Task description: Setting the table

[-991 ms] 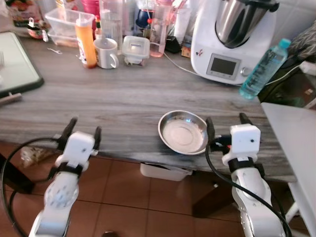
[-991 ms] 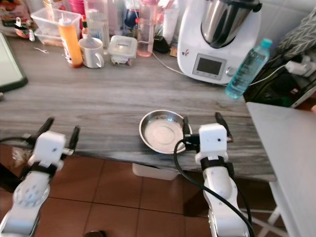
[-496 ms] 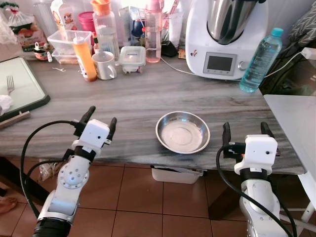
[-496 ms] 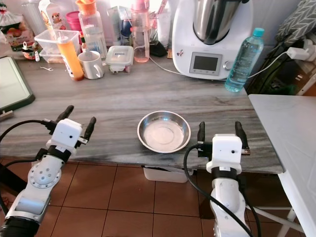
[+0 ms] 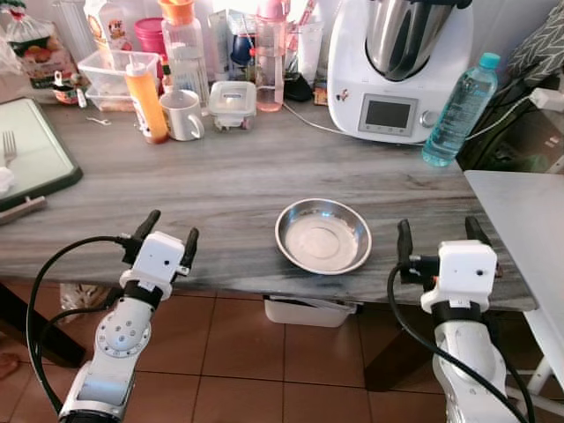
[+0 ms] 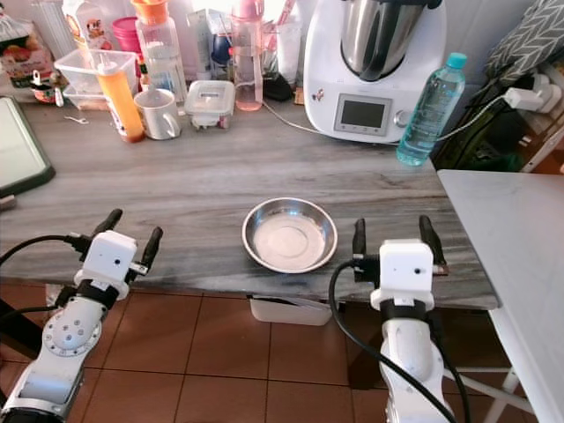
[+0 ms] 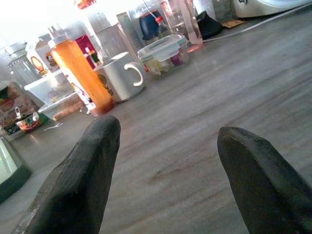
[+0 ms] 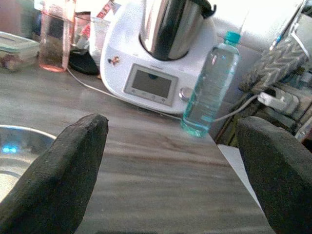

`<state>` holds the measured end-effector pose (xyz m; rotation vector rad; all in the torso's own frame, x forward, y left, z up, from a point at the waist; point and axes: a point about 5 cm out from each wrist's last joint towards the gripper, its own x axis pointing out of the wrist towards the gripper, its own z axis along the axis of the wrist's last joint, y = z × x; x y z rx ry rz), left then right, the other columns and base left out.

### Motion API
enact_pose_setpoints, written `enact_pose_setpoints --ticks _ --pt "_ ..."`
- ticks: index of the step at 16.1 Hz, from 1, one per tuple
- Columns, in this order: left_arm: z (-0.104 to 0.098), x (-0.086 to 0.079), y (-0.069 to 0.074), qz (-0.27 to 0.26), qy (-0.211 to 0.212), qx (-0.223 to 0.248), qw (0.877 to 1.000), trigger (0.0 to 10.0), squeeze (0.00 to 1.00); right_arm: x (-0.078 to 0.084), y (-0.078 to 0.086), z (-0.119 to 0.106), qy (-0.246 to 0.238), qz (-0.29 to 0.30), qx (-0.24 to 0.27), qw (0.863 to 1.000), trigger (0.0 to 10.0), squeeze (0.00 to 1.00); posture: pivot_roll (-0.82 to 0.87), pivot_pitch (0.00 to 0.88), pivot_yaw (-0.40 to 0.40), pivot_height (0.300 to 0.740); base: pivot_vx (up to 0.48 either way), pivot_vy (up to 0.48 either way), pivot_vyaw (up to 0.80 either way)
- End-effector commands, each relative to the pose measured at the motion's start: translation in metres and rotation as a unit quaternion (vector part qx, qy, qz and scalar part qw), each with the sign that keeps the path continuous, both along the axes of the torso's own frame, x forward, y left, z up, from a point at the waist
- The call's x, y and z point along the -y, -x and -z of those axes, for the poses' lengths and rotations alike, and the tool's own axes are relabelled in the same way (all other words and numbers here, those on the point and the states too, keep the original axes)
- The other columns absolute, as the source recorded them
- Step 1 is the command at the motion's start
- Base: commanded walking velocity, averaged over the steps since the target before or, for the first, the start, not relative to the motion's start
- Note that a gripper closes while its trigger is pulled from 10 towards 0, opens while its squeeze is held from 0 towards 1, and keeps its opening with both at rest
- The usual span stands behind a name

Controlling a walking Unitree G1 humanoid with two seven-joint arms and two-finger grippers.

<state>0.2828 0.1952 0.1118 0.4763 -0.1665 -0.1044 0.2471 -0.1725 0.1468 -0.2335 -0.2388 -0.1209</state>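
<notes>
The grey wooden table (image 5: 211, 185) runs across the middle of the frame, and the robot stands at its near edge. At the upper right stands a big white kitchen machine (image 5: 401, 66) with a steel jug, and a cable goes from it along the back. Just to the right of it is a water bottle (image 5: 459, 109) with a blue cap. At the far left edge lies a pale, dark-rimmed tray (image 5: 35, 159) with a fork on it. In the upper left is a crowd of small things: an orange sauce bottle (image 5: 145, 99), a white mug (image 5: 183, 115) and a lidded box (image 5: 233, 99).

The steel bowl (image 5: 322, 235) is the task's thing. It sits empty, a little right of the centre and close to the near edge of the table.

The right gripper (image 5: 438, 239) is at the lower right, just beside the bowl but not touching it, with its two fingers spread wide and nothing between them. The left gripper (image 5: 167, 236) is at the lower left, over the table edge and well apart from the bowl; its fingers are spread too and hold nothing.

I think the bowl is set down and more pieces are to be fetched. The risk I see is the right gripper: the bowl is near the edge and is light and smooth, so a sideways swing of that arm may push it off to the tiled floor. A reach to the back may also knock over the bottle or catch the cable.
</notes>
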Motion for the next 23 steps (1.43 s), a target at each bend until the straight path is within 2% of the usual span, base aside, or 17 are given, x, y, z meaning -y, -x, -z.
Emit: enact_pose_setpoints --ticks 1,12,23 --pt "0.0004 -0.0011 0.0032 -0.006 0.003 0.001 1.0 10.0 0.0 -0.0012 -0.0008 -0.0013 0.0 -0.007 -0.002 1.0 10.0 0.0 0.24 0.096 -0.064 0.74 0.0 0.0 0.0" --pt "0.0031 -0.0035 0.0075 -0.022 0.007 -0.003 1.0 10.0 0.0 -0.001 -0.0053 -0.0036 0.001 -0.017 -0.003 1.0 10.0 0.0 0.25 0.109 -0.077 0.74 0.0 0.0 0.0" --pt "0.0044 -0.0026 0.0069 -0.023 0.009 -0.007 1.0 10.0 0.0 0.0024 -0.0062 -0.0045 0.002 -0.014 -0.001 1.0 10.0 0.0 0.25 0.106 -0.075 0.74 -0.295 0.0 0.0"
